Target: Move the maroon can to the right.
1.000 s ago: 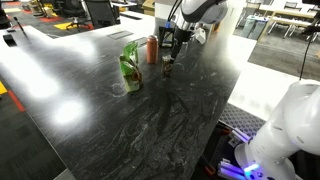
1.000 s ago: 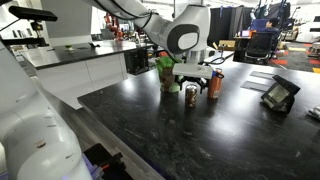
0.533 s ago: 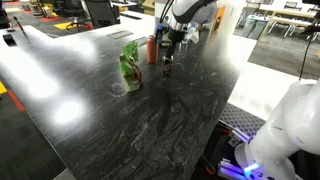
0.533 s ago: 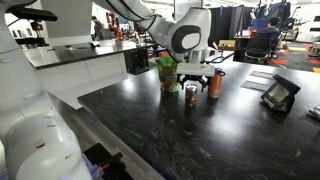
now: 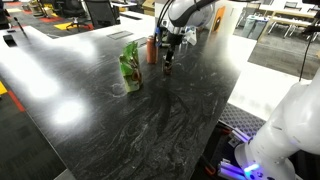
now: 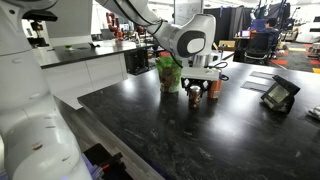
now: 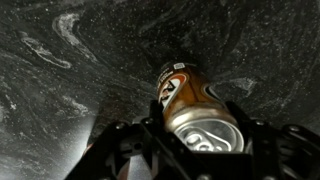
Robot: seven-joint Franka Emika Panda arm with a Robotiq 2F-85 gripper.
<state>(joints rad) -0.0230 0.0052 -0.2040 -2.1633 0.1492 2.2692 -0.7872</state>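
Exterior view, read left to right. The green snack bag stands upright on the black marbled table. Just beside it and further back is the orange-red can. Next comes the maroon can, upright, near the taller can but apart from it, on the side facing open table. The gripper hangs directly over the maroon can with its fingers pointing down. Judgement: the approach is vertical because the bag and the tall can crowd one flank, and a sideways entry would risk knocking them.

In the exterior view from the opposite side the order is bag, maroon can, then the orange-red can, partly hidden behind the gripper. A small dark angled device sits well apart at far right.

In the wrist view the maroon can is centred, its silver lid low in frame, with dark finger bodies flanking it on both sides. The jaws stand roughly a can-width apart. Whether the pads touch the can wall cannot be told, so the grasp is unconfirmed. The can appears seated on the table, with no lift visible.

Judgement: the can has not yet been carried sideways. Only bare surface shows beside it on its open side, so a short lateral carry looks unobstructed. Main risk: brushing the orange-red can if the jaws are off-centre.
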